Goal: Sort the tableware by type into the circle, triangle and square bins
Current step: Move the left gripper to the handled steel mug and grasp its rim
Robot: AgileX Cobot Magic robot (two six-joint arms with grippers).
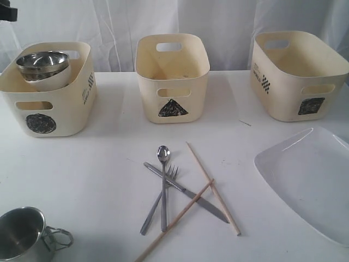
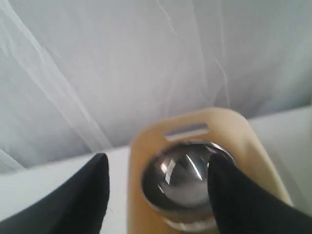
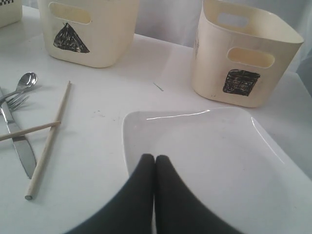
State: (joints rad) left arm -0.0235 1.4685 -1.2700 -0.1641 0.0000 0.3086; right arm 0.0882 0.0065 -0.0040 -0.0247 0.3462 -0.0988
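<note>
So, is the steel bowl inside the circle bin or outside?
Inside: the steel bowl sits on the white bowl within the circle bin.

Left gripper (image 2: 158, 163): both dark fingers (image 2: 92, 190) spread wide apart, tips about level. Right gripper (image 3: 155, 158): dark fingers (image 3: 141, 187) pressed flat together, tips touching, angled downward

I read no lettering: circle sticker (image 1: 41, 123) at ten o'clock, triangle sticker (image 1: 173, 108) at twelve, square sticker (image 1: 311, 106) at two; checkered side labels (image 1: 265, 83) illegible.
</note>
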